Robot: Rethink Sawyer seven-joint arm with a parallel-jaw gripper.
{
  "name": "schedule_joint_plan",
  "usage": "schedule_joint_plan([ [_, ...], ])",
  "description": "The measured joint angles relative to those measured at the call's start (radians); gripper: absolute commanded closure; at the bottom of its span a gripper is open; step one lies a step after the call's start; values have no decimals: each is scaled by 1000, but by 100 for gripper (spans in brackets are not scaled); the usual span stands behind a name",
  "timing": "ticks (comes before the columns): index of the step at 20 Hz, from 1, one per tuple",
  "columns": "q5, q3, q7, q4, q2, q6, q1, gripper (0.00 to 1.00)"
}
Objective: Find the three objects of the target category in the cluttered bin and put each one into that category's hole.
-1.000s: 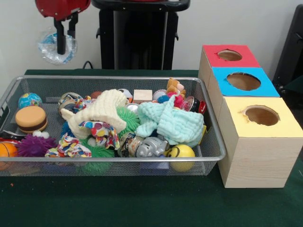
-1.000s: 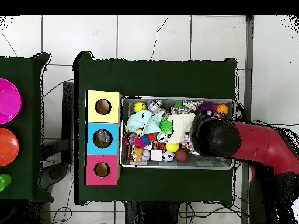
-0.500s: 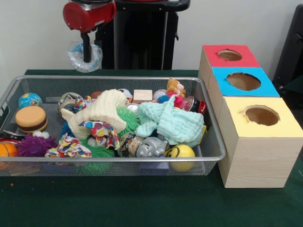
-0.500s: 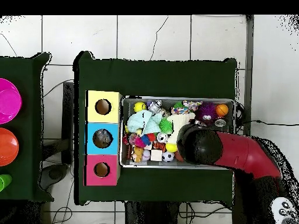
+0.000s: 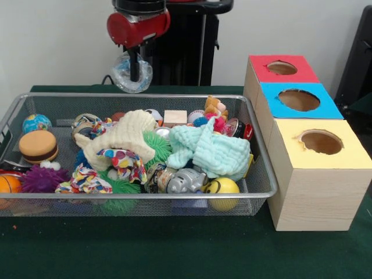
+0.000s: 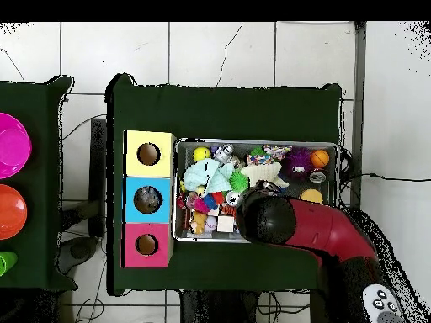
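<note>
The gripper (image 5: 135,74) is clenched on a clear plastic ring (image 5: 132,74), lifted above the wire bin (image 5: 256,145) at its 12 o'clock rim. The red (image 5: 282,70), blue (image 5: 298,100) and yellow (image 5: 322,148) hole boxes stand at the bin's 3 o'clock side.

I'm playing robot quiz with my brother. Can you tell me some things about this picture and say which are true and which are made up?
1. The pincer holds a clear, crinkly plastic thing up above the basket. True.
2. The box nearest the camera has a red top. False: its top is yellow; the red box is farthest back.
3. A toy burger lies in the basket. True.
4. The light green cloth hangs from the pincer. False: it lies in the basket.
5. The yellow smiley ball sits in the blue box. False: it is in the basket, at the front.
</note>
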Motion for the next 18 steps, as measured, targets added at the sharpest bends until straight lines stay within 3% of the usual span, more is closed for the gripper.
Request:
schedule_joint_plan([
  [18,127,-97,179,95,-20,-5,191,100],
])
